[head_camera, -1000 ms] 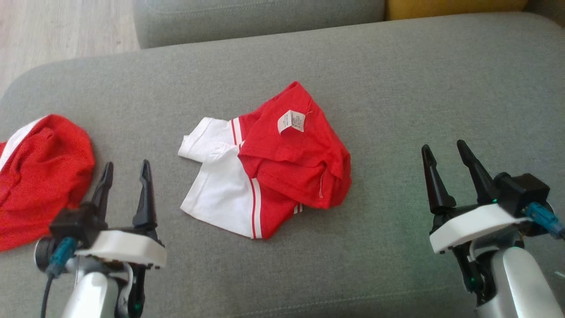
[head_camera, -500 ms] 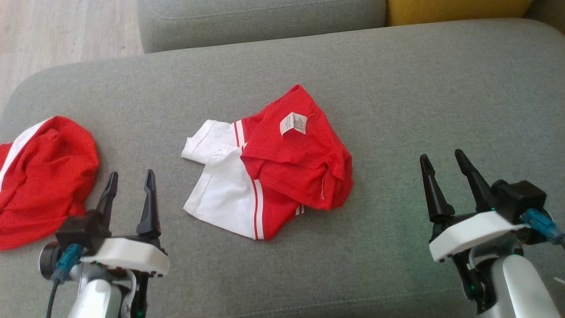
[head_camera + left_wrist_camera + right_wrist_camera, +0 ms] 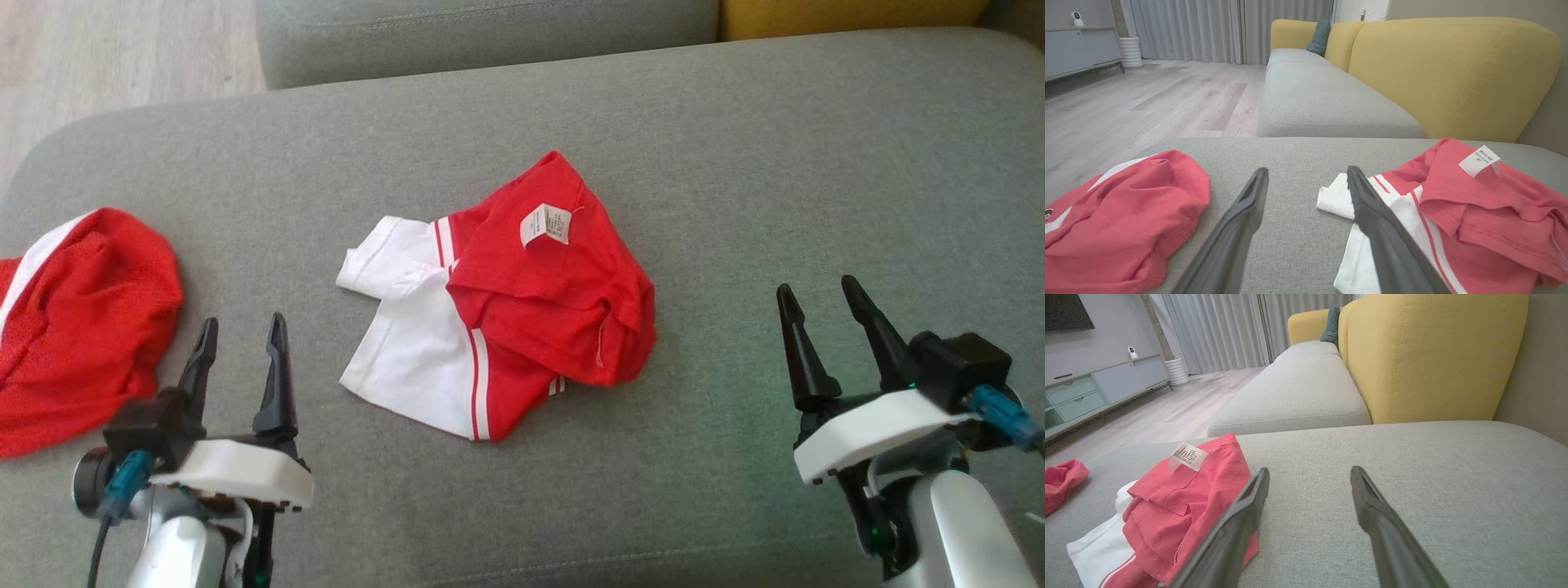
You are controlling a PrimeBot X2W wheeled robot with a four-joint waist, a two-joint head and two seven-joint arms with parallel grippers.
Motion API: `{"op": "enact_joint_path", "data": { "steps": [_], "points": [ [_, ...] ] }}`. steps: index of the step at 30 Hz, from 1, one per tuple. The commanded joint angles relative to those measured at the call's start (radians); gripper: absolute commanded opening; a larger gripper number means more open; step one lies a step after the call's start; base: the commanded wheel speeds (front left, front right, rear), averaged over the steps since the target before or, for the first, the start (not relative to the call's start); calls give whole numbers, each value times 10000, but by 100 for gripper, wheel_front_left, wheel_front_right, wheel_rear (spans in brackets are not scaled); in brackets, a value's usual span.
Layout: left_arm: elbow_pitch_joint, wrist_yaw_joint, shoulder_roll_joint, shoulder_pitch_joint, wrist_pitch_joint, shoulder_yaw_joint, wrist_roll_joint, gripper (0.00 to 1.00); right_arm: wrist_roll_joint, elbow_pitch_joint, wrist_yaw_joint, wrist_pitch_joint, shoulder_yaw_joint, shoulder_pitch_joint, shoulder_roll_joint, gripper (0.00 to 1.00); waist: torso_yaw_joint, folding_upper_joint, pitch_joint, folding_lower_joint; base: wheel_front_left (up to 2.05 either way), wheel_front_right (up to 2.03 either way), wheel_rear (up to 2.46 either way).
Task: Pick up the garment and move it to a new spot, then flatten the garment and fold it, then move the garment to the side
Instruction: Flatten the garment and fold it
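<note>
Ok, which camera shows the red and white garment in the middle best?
Head view: the whole garment lies in frame, seen from above. Both wrist views see it low, from the side, cut off at the frame edge.

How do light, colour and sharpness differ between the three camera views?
Head view: even, soft light; the garment is vivid red with a faint shadow. Left wrist view: it looks paler, pinkish; the near fingers are slightly soft. Right wrist view: the wide lens stretches the fingers toward the bottom edge.
</note>
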Motion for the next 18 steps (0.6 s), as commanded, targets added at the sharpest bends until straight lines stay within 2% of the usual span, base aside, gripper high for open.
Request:
{"op": "enact_joint_path", "data": {
  "steps": [1,10,18],
  "points": [
    [-332,56,151,-343,-91,344,123,100,-88,-354,-9,23,250,-328,-46,100,25,-1,34,0,0,0,0],
    [-384,-7,154,-781,-91,251,195,100,208,-156,-9,726,1559,-1014,-540,100,297,-1,526,0,0,0,0],
    [-567,-81,-12,-1454,-91,172,451,100,743,457,-9,1873,4120,-2766,-1237,100,910,-1,1280,0,0,0,0]
  ]
}}
